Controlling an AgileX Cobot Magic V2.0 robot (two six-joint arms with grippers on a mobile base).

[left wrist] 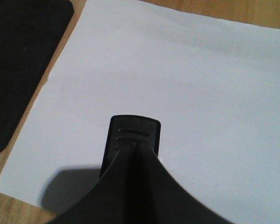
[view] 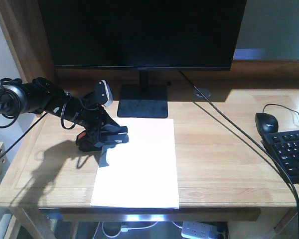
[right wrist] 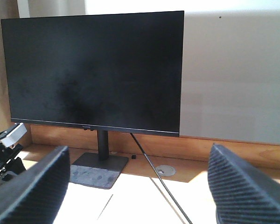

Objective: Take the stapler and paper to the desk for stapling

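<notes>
Light wooden desk (view: 224, 164), a black monitor (view: 139, 32) filling the top of the front view. Our left gripper (view: 107, 135) sits left of centre, clenched on the stapler (view: 85, 139), its nose over the upper-left corner of the paper (view: 139, 164), which lies flat mid-desk. We judge we're lining up the staple; next comes a firm press on that corner. The left arm reaches in low from the left edge. The right gripper (right wrist: 140, 186) hangs spread and empty, facing the monitor.

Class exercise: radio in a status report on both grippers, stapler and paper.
Left gripper shut on stapler at paper edge. Right gripper open, at table height, empty. Monitor stand sits just beyond paper's far edge.
</notes>
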